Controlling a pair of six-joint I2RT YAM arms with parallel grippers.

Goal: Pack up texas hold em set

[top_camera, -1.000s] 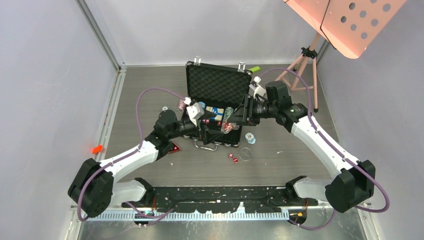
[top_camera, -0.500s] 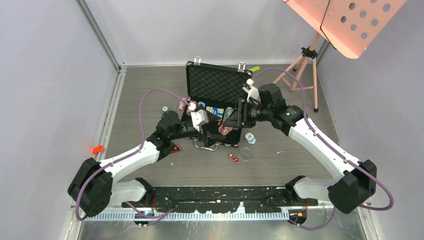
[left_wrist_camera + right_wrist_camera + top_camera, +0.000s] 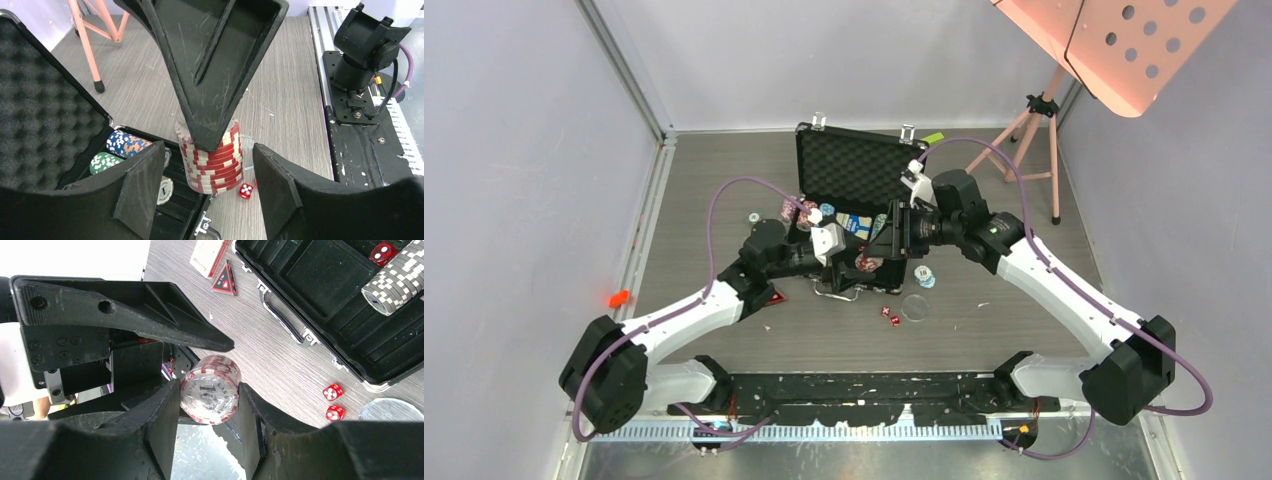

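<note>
The black briefcase [image 3: 859,170] lies open mid-table with chip stacks in its tray. My right gripper [image 3: 209,390] is shut on a film-wrapped red chip stack [image 3: 210,396], held over the case's near edge. In the left wrist view that red stack [image 3: 212,162] hangs under a right finger [image 3: 210,65]. My left gripper [image 3: 207,187] is open, its fingers [image 3: 140,190] flanking the stack with gaps on both sides. Blue [image 3: 125,142] and green [image 3: 102,162] stacks lie in the case. Two red dice [image 3: 890,316], a clear disc [image 3: 915,307] and a red triangle [image 3: 774,296] lie on the table.
A grey chip stack [image 3: 400,282] and a die [image 3: 381,251] sit in the case tray. A loose chip [image 3: 923,275] lies by the case's right corner. A pink tripod [image 3: 1029,130] stands back right, with a small green block [image 3: 934,138] behind the lid.
My right gripper has carried the red stack leftwards to the left gripper. The left gripper has barely moved and its jaws have narrowed around the stack.
</note>
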